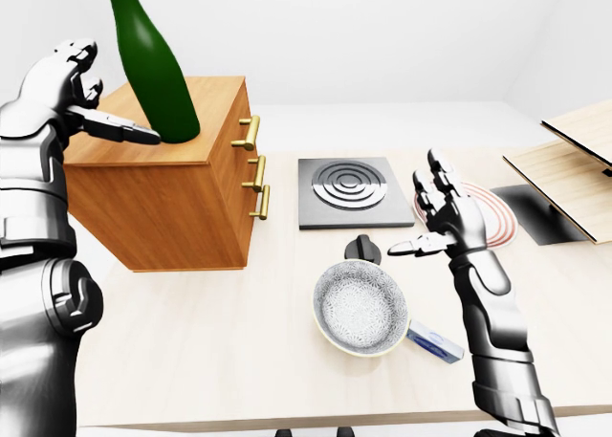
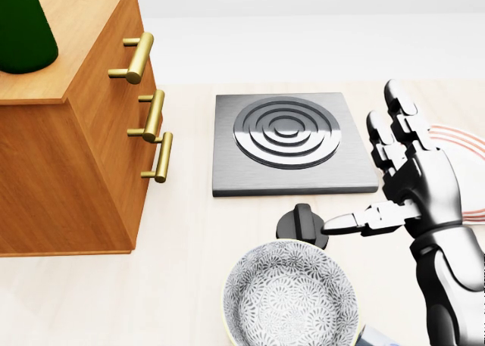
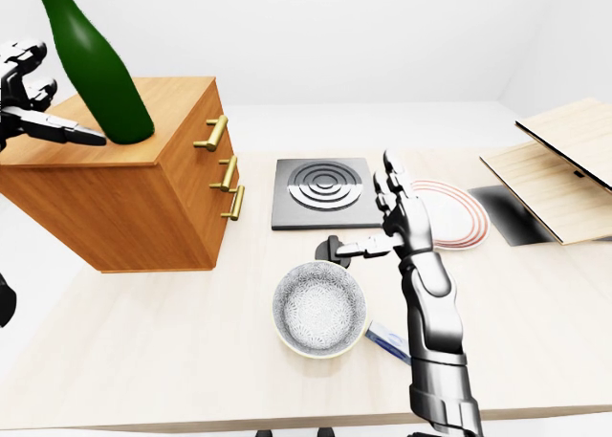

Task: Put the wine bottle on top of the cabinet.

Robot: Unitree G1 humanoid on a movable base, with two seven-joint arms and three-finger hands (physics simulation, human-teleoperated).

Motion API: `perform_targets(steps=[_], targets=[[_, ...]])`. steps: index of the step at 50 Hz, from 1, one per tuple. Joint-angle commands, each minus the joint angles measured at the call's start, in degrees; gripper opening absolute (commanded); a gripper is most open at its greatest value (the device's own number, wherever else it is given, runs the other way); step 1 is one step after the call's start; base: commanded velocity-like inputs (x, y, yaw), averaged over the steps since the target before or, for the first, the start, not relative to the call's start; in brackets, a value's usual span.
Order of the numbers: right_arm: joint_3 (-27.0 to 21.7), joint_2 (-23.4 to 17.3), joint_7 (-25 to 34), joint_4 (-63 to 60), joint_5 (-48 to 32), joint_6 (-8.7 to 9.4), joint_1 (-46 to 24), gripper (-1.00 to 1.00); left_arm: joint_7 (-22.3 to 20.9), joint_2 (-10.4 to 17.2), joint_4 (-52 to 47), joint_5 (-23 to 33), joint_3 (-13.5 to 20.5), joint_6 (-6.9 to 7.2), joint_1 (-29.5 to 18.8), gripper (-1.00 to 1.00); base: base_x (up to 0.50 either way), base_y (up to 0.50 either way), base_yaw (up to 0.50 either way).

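We've got the wine bottle (image 1: 151,64) resting atop the cabinet (image 1: 191,184), left hand (image 1: 67,83) released beside it, right hand (image 1: 442,215) spread idle.

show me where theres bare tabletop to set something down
Free: the table below the cabinet, left of the patterned bowl. Crowded: hob, black knob, bowl, striped plate and right hand cluster together.

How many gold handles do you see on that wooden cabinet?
3, all on the cabinet face toward the hob: top handle, middle handle just below it, bottom handle lowest. Its other faces are not visible, so more could be hidden.
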Motion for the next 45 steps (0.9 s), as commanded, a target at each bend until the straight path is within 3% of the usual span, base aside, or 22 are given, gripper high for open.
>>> perform_targets(steps=[1,6,12,19,24,31,35,45], targets=[[0.1,0.2,0.3,1.7,0.1,0.00,0.3,1.00,-3.9,0.8,-14.7,-2.0,0.6,0.00,6.5,1.00,0.00,0.00,0.00],[-0.1,0.4,0.5,2.5,0.1,0.00,1.3,1.00,-5.5,0.8,-31.0,-4.4,3.3,0.00,14.7,1.00,0.00,0.00,0.00],[-0.2,0.6,0.4,1.6,0.4,0.00,2.3,1.00,-5.4,-1.1,-50.8,-7.5,7.0,0.00,27.3,1.00,0.00,0.00,0.00],[-0.6,0.6,0.4,1.0,0.5,0.00,3.2,1.00,-4.1,-3.5,-68.0,-10.5,11.9,0.00,38.5,1.00,0.00,0.00,0.00],[-0.5,0.9,0.6,1.8,0.5,0.00,3.6,1.00,-3.4,-5.5,-73.7,-10.7,14.0,0.00,44.6,1.00,0.00,0.00,0.00],[-1.2,0.7,1.4,4.1,0.9,0.00,4.4,1.00,-3.2,-9.9,-83.7,-11.3,17.8,0.00,53.0,1.00,0.00,0.00,0.00],[-1.3,0.7,1.6,4.7,1.0,0.00,5.0,1.00,-3.0,-15.1,-89.1,-10.4,18.9,0.00,59.1,1.00,0.00,0.00,0.00],[-1.5,1.0,1.2,2.5,1.2,0.00,6.3,1.00,-2.1,-23.5,-96.4,-9.9,21.6,0.00,67.3,1.00,0.00,0.00,0.00]])
